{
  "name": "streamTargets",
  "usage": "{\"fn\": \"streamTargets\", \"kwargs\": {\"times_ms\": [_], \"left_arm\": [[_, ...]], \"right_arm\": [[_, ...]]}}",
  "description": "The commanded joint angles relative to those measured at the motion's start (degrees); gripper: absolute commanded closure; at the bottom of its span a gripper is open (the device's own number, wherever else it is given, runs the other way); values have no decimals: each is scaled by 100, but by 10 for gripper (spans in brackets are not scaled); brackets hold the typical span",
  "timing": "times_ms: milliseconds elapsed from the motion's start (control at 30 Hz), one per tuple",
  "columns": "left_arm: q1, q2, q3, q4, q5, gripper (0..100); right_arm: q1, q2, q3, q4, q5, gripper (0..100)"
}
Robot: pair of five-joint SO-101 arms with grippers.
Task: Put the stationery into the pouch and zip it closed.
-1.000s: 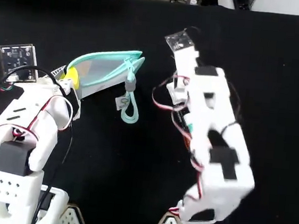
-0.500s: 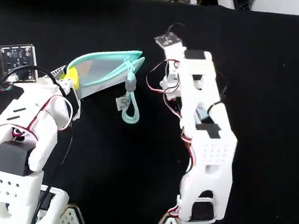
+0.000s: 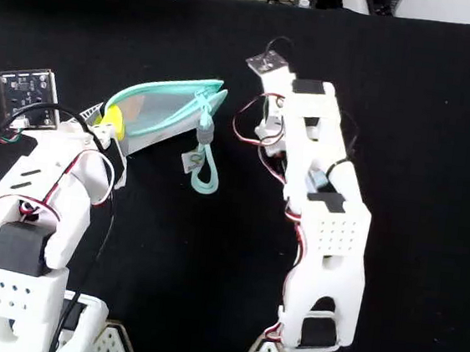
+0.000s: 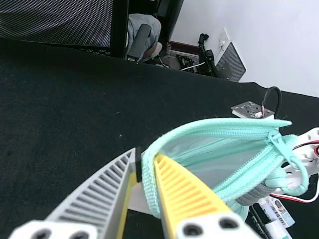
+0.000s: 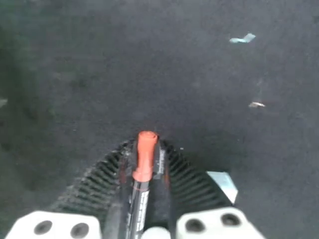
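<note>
A mint-green pouch (image 3: 162, 111) lies tilted at the back left of the black table, its mouth gaping. My left gripper (image 3: 110, 125) is shut on the pouch's near rim. In the left wrist view the grey and yellow fingers (image 4: 182, 191) pinch the pouch's zip edge (image 4: 147, 172), and the zip pull (image 4: 280, 142) sits at the pouch's (image 4: 219, 149) far end. My right gripper (image 5: 146, 145) is shut on a pen with an orange-red cap (image 5: 144, 157), down at the black cloth. The right arm (image 3: 319, 176) stands just right of the pouch and hides its own gripper in the high view.
A teal loop strap (image 3: 206, 173) and a small white tag (image 3: 191, 162) hang from the pouch's zip end toward the table's middle. Small light scraps (image 5: 242, 38) lie on the cloth under the right gripper. Clutter and a wall lie beyond the table's far edge.
The right arm has swung from leaning right to standing straighter, and its wrist shifted left toward the pouch. The left arm and the pouch have not moved.
</note>
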Motion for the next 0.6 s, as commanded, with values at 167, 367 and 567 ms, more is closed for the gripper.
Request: {"fn": "streamTargets", "kwargs": {"times_ms": [167,367,567], "left_arm": [[-13,185,822,70,35,970],[4,185,822,70,35,970],[13,185,804,70,35,970]], "right_arm": [[-53,-2246,1077,440,-158,986],[-431,-4444,3767,-229,-237,986],[-1020,-5815,6334,-1881,-782,986]]}}
